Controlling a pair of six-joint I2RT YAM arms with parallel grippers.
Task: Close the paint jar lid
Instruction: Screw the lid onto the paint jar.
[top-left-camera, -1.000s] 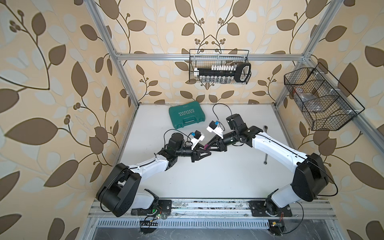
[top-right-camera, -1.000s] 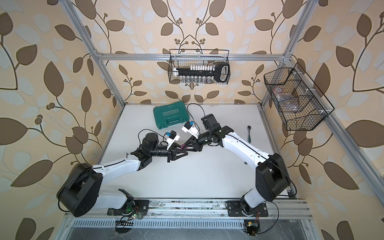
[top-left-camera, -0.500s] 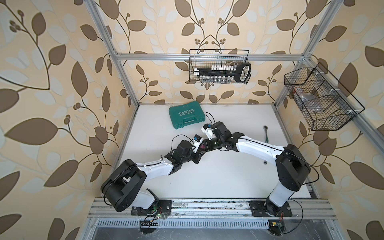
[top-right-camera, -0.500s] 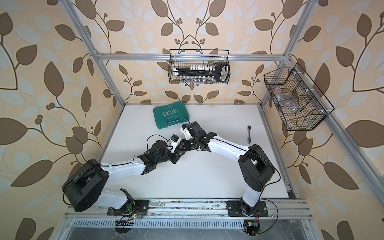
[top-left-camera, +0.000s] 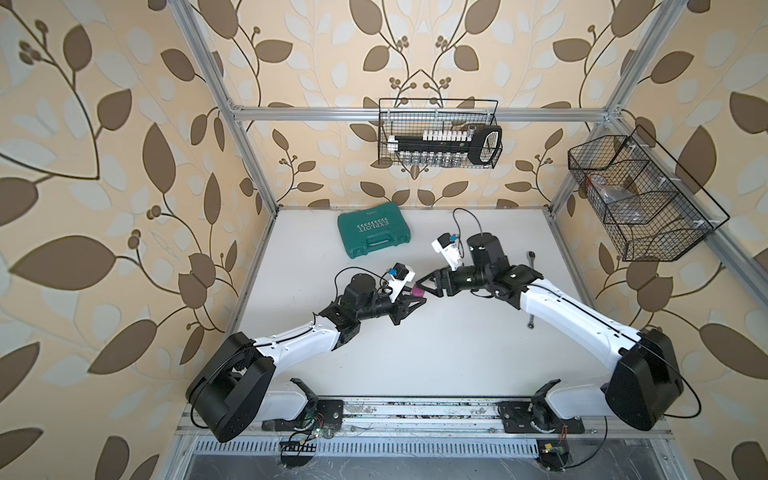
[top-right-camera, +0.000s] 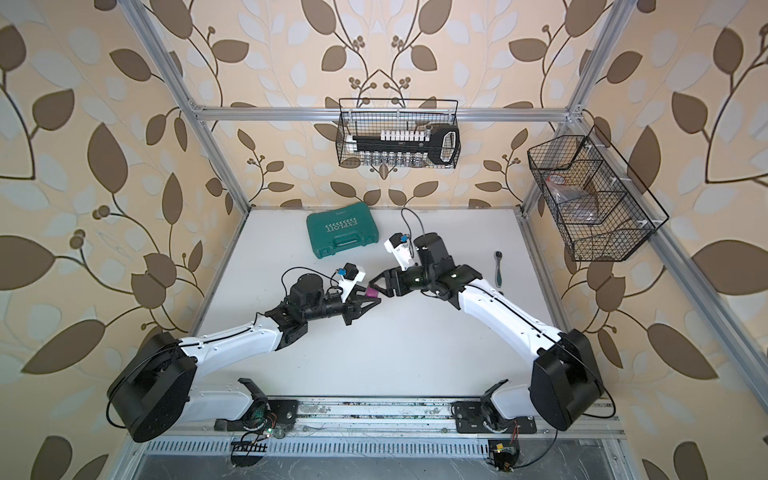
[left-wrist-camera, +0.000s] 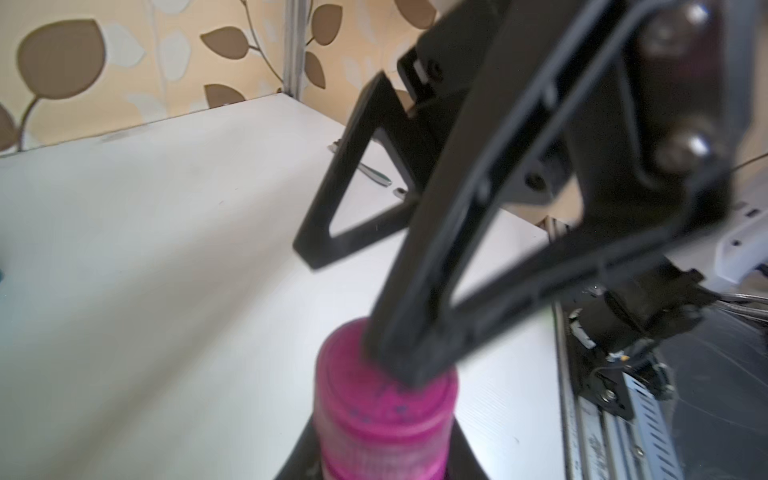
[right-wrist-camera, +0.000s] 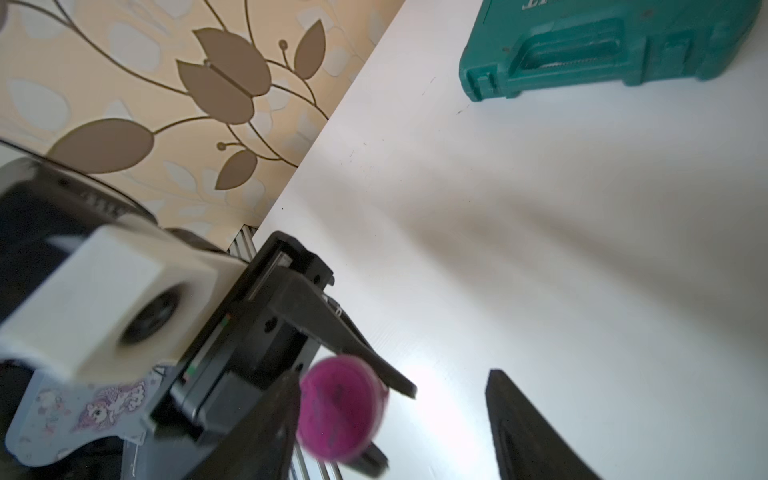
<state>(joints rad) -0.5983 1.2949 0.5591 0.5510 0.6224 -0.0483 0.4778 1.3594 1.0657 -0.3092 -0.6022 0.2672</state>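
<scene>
The magenta paint jar (top-left-camera: 417, 294) (top-right-camera: 371, 293) hangs above the mid table. My left gripper (top-left-camera: 415, 300) is shut on its body. In the left wrist view the jar (left-wrist-camera: 384, 453) fills the bottom edge and the lid (left-wrist-camera: 365, 386) sits on top of it. My right gripper (top-left-camera: 424, 287) faces it from the right, open. One of its fingers (left-wrist-camera: 419, 332) rests on the lid's top and the other stands well off. The right wrist view shows the lid's round face (right-wrist-camera: 338, 407) beside one of its own fingers (right-wrist-camera: 270, 432).
A green tool case (top-left-camera: 374, 234) lies at the back of the white table (top-left-camera: 415, 353). A ratchet wrench (top-right-camera: 498, 270) lies by the right arm. Wire baskets hang on the back wall (top-left-camera: 438, 137) and the right wall (top-left-camera: 640, 203).
The right gripper was shut at the jar's top a second ago and now has its jaws spread. The left gripper has kept its hold on the jar.
</scene>
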